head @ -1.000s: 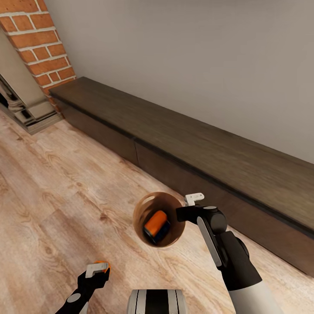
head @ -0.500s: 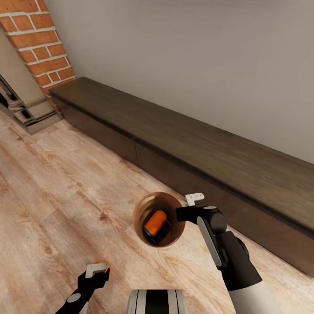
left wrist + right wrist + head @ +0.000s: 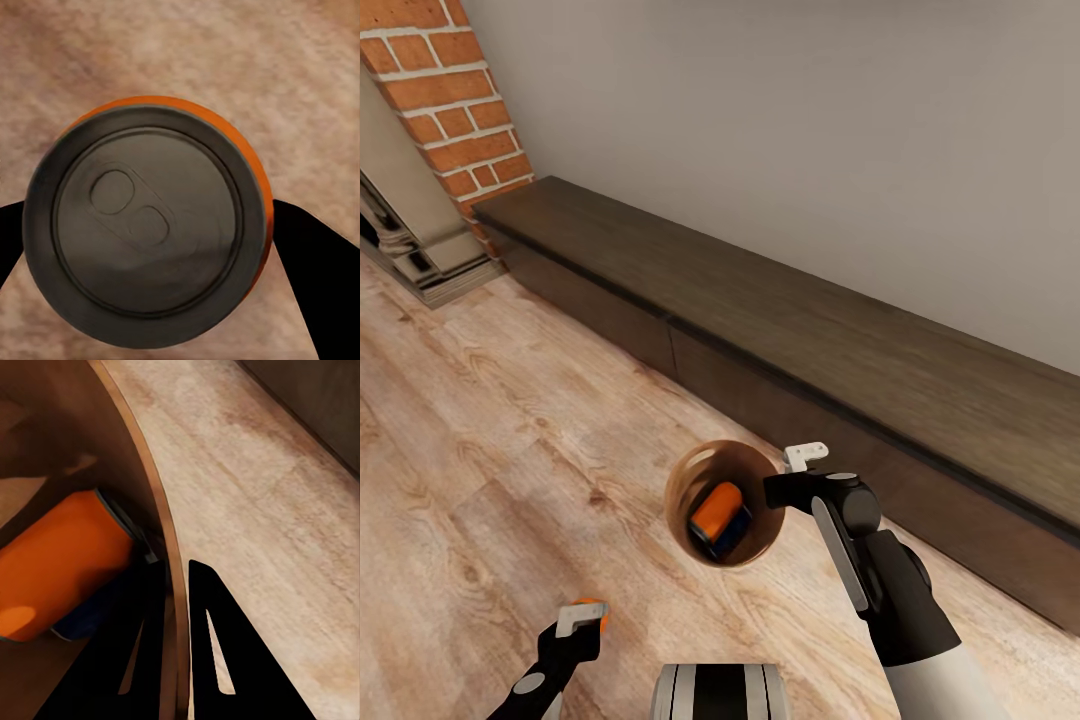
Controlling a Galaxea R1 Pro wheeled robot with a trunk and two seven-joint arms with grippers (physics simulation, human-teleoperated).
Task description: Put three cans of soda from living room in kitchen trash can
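My right gripper [image 3: 784, 478] is shut on the rim of the round tash can [image 3: 738, 459], which hangs above the floor showing its brown inside. An orange can of soda [image 3: 718, 514] lies on its side in the bin. In the right wrist view the bin's wall [image 3: 166, 556] runs between the gripper's [image 3: 177, 579] two black fingers, with that can [image 3: 64, 574] just inside. My left gripper [image 3: 582, 622] is low at the front left, shut on a second orange can [image 3: 594, 606]. Its grey top [image 3: 146, 225] faces the left wrist camera.
A long low dark-brown cabinet [image 3: 810, 340] runs along the grey wall behind the bin. The red brick fireplace [image 3: 450, 90] stands at the far left. Light wood floor [image 3: 480, 430] spreads to the left and front. My base [image 3: 720, 692] shows at the bottom edge.
My left gripper with its can is in about the same place in the head view. The right gripper and the bin have not moved.
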